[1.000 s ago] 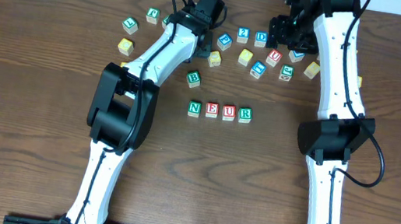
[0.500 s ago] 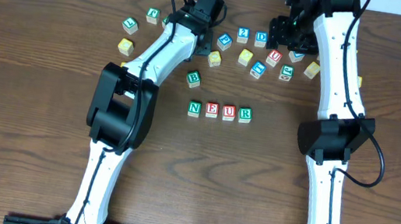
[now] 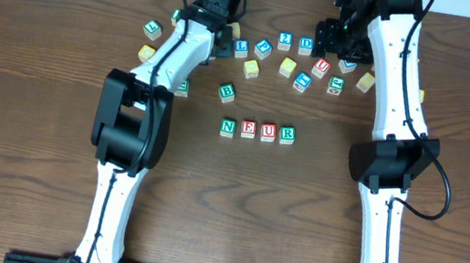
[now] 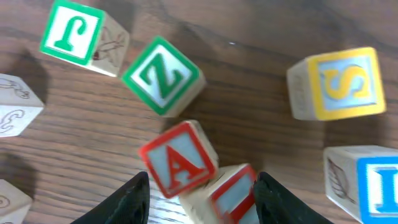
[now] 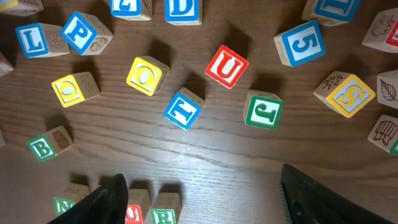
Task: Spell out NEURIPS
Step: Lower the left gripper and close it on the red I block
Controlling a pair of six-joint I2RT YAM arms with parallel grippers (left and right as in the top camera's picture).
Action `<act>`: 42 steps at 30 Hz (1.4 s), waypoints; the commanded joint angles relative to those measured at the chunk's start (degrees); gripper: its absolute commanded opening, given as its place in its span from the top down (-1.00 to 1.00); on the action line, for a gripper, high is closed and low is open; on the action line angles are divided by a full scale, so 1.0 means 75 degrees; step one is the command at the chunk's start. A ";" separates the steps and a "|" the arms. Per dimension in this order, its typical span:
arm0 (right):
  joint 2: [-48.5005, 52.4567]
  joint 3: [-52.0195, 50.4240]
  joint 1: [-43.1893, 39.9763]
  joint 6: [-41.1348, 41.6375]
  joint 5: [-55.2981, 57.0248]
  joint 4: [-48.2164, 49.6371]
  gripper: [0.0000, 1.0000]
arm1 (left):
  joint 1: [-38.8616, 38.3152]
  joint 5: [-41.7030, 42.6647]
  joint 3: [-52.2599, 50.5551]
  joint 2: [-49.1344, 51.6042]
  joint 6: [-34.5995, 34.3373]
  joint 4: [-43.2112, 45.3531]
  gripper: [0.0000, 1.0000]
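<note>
A row of cubes reads green N [image 3: 228,128], red E [image 3: 248,131], red U [image 3: 268,133], green R [image 3: 287,135] at mid-table. My left gripper [image 4: 199,199] is open at the back left [image 3: 219,45]. Between its fingers lie a red A cube [image 4: 179,158] and a red-framed cube [image 4: 227,196] whose letter I cannot read. A blue P cube [image 5: 87,31] and a yellow S cube [image 5: 345,94] lie loose in the right wrist view. My right gripper [image 5: 202,199] is open and empty, high over the back right cubes [image 3: 333,36].
Loose cubes are scattered along the back: green J [image 4: 74,31], green Z [image 4: 163,76], yellow S [image 4: 339,84], blue L [image 5: 34,38], yellow O [image 5: 148,76], another red U [image 5: 226,65], blue 5 [image 5: 300,43], green B [image 3: 227,92].
My left arm has swung left and toward the back, over the cubes at the back left. The right arm and the lettered row have not moved.
</note>
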 commanded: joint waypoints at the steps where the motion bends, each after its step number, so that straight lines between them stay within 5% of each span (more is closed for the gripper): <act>1: -0.0017 0.0032 0.0015 -0.0111 0.0064 0.0015 -0.47 | -0.0029 -0.0006 -0.0023 -0.0207 0.0012 -0.0032 -0.06; 26: -0.0017 0.0032 0.0015 -0.0114 0.0064 -0.0041 -0.44 | 0.0134 -0.0012 -0.0058 -0.0044 -0.1565 -0.0603 -0.05; 42: -0.0017 0.0032 0.0015 -0.0198 0.0067 0.0017 -0.47 | 0.0125 0.0192 -0.0315 -0.0032 -0.1821 -0.0487 0.14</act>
